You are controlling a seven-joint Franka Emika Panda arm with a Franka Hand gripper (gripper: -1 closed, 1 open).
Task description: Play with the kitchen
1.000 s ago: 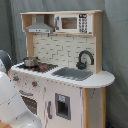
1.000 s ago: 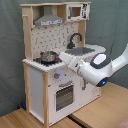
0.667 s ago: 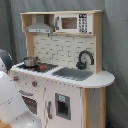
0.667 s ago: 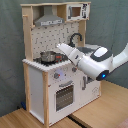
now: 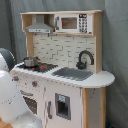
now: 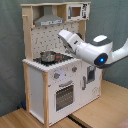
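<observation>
Currently: kitchen (image 6: 52,95), small pot (image 6: 48,56) on stovetop; gripper visible above stovetop, state unknown; advise slow, level approach over counter, avoiding pot.

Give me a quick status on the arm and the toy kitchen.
Gripper visible above stovetop, state unknown. Arm raised over kitchen counter. Small pot on stovetop. Nothing blocking.

One kitchen (image 5: 70,75) with one pot (image 6: 48,56), one sink (image 5: 73,73), one faucet (image 5: 84,59), one microwave (image 5: 73,23), one hood (image 6: 49,21), and one arm (image 6: 92,50).
</observation>
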